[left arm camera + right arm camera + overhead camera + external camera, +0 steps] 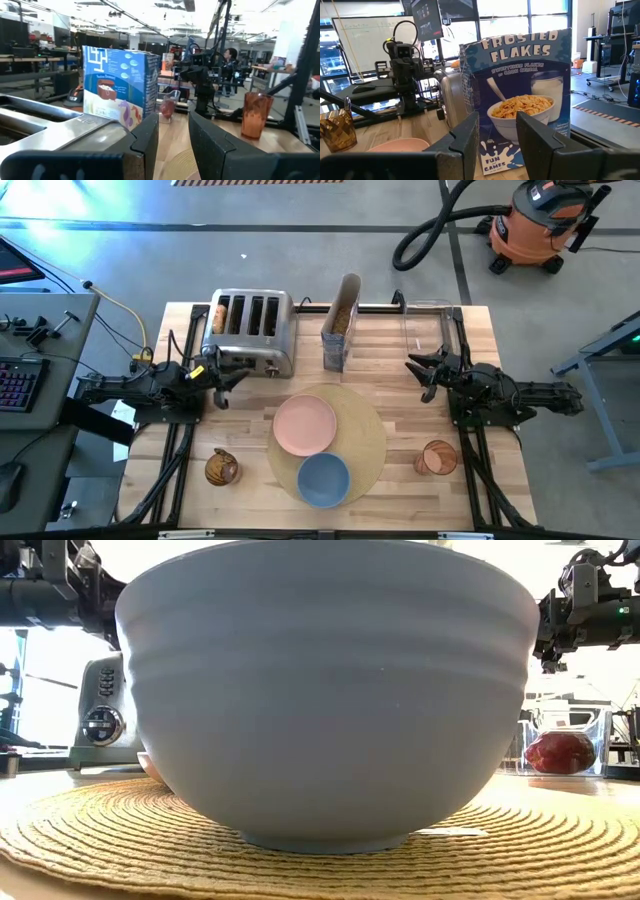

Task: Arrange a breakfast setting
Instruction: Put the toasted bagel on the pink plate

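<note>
A round tan placemat lies at the table's middle near the front edge. On it rest a pink plate and, nearer the front, a smaller blue bowl, which fills the low view. A red fruit sits inside a clear box at the back right. My left gripper hovers open in front of the toaster, and my right gripper hovers open in front of the clear box. Both are raised above the table, with nothing between their fingers.
A steel four-slot toaster stands at the back left, with a tan piece in its left slot. A Frosted Flakes cereal box stands at the back centre. An amber glass is at the front left and an orange cup at the front right.
</note>
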You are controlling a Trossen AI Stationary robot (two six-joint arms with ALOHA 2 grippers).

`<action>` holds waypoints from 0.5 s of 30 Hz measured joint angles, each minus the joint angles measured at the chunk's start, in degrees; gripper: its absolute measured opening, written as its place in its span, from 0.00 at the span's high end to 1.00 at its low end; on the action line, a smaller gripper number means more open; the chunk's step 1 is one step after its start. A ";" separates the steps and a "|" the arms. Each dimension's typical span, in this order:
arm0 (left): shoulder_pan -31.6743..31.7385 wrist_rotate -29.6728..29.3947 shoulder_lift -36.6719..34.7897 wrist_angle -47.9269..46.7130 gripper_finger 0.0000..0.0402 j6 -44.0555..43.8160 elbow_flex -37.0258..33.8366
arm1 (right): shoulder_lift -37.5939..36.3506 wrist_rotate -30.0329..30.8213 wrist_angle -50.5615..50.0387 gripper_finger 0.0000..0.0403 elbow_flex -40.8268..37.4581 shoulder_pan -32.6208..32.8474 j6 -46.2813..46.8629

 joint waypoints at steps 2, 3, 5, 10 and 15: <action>0.00 -0.38 0.00 0.00 0.75 0.00 -0.02 | 0.00 -0.01 0.01 0.71 0.00 0.01 0.00; 0.00 -0.35 0.00 -0.02 0.75 0.00 -0.02 | 0.00 0.00 0.00 0.71 0.01 0.00 0.00; 0.00 -0.38 0.00 -0.03 0.75 0.00 -0.02 | 0.00 0.00 0.00 0.71 0.02 0.00 0.00; 0.00 -0.48 0.00 -0.43 0.75 1.71 -0.02 | 0.00 0.01 0.00 0.71 0.02 0.01 0.00; 0.00 -0.86 0.02 -0.50 0.75 4.37 -0.04 | 0.00 -0.01 0.00 0.71 0.00 0.01 0.00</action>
